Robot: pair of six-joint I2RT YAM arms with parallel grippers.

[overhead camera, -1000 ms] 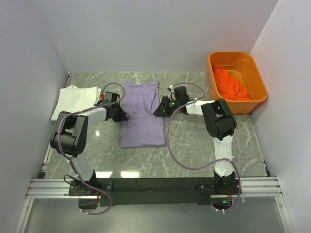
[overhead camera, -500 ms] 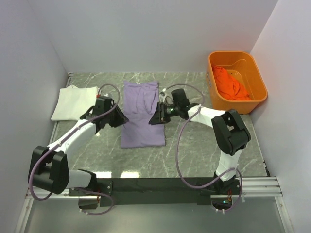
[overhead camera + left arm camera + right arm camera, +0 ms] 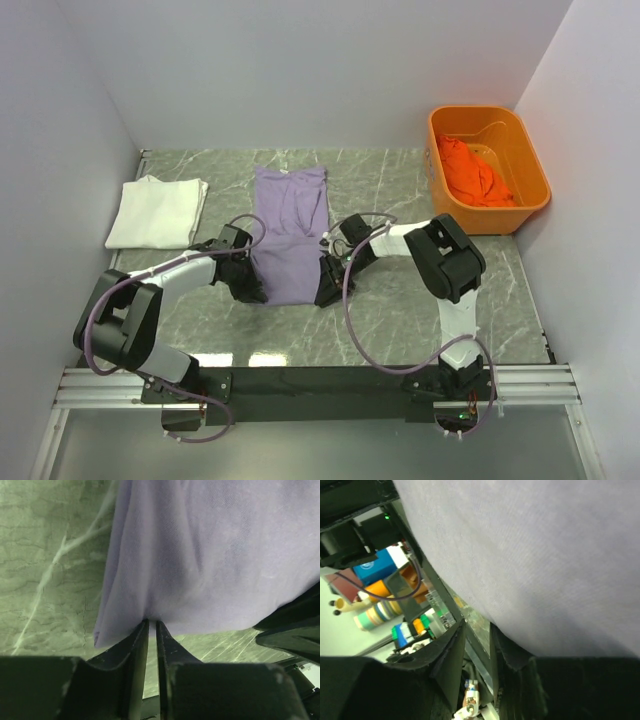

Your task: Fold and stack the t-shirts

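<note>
Left gripper (image 3: 152, 624) shut at lavender t-shirt (image 3: 290, 225) hem, not holding it yet; right gripper (image 3: 477, 630) grasp cannot tell. Lift both corners level, carry toward far edge of table (image 3: 520, 300).

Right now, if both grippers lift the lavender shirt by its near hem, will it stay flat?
Probably not; it should hang limp. In the left wrist view the lavender shirt gathers into soft folds at the left gripper. It lies thin and flat, so it is likely light. Its far part may drag on the table.
</note>
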